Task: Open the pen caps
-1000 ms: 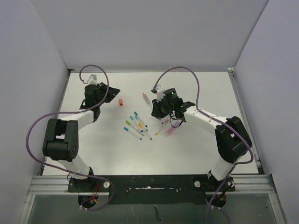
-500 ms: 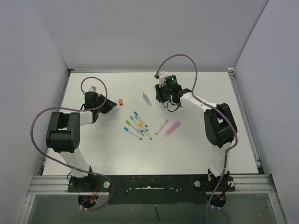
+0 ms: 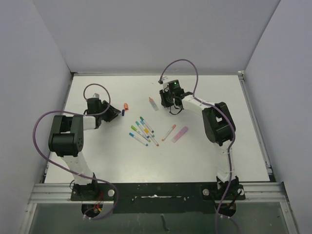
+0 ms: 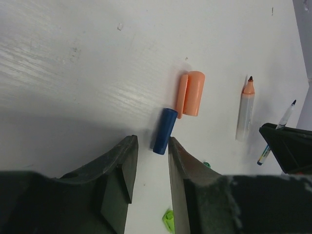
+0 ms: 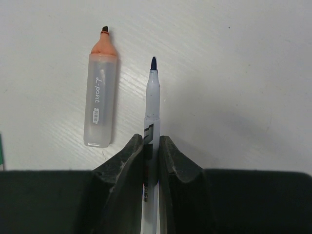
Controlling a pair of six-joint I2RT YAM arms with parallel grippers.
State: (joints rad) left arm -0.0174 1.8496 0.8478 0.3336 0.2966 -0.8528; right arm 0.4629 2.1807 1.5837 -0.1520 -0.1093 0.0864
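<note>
White tabletop (image 3: 122, 156), loose dark-blue plastic cap (image 4: 164, 130).
Cap points into slightly parted left hand (image 4: 152, 146); right hand (image 5: 151, 141) clamps thin white pen (image 5: 153, 92).

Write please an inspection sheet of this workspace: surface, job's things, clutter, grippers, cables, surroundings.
Surface: white table, faint scuffs only.
Job's things: blue cap and orange cap lie off, close together; capped pens clustered mid-table; orange-tipped marker uncapped.
Clutter: pale purple piece beside an orange pen.
Grippers: left gripper open, the blue cap's near end in its gap; right gripper shut on an uncapped blue-tipped pen.
Cables: purple cables loop over both arms, none on the pens.
Surroundings: plain grey walls; metal rails and dark robot base at the front.
</note>
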